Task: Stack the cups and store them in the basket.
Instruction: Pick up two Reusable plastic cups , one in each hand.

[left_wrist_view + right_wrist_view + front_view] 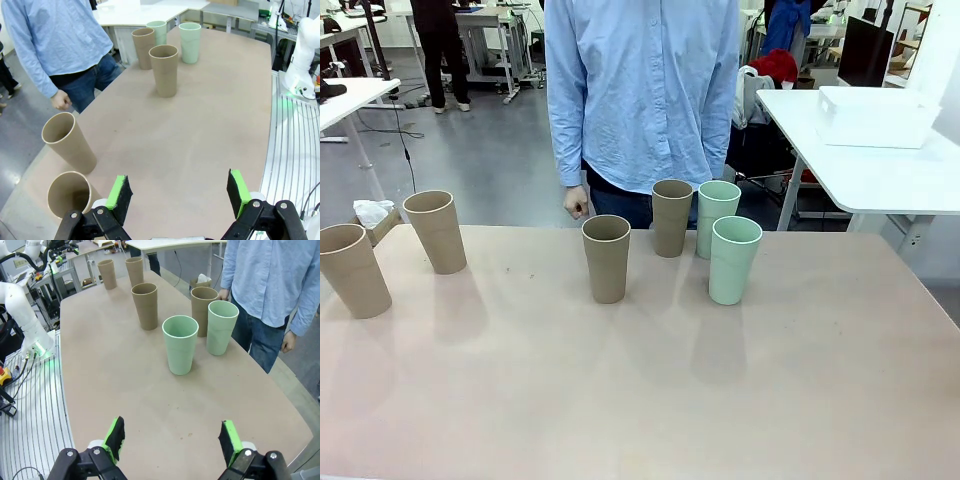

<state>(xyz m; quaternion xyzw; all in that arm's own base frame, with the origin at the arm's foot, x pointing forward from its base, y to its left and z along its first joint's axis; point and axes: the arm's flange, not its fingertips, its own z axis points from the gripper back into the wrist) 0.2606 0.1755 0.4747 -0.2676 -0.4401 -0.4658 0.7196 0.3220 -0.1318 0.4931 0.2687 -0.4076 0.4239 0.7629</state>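
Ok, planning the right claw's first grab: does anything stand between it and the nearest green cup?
Nothing visible does. The open right claw faces the nearest green cup across bare table; the other green cup and a brown cup stand beyond it.

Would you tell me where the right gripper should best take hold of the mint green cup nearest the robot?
Probably the upper wall just under the rim, straddled from the robot's side. The mint green cup stands upright and widens upward, so it should not slip down through the grip. The second mint cup stands close behind it.
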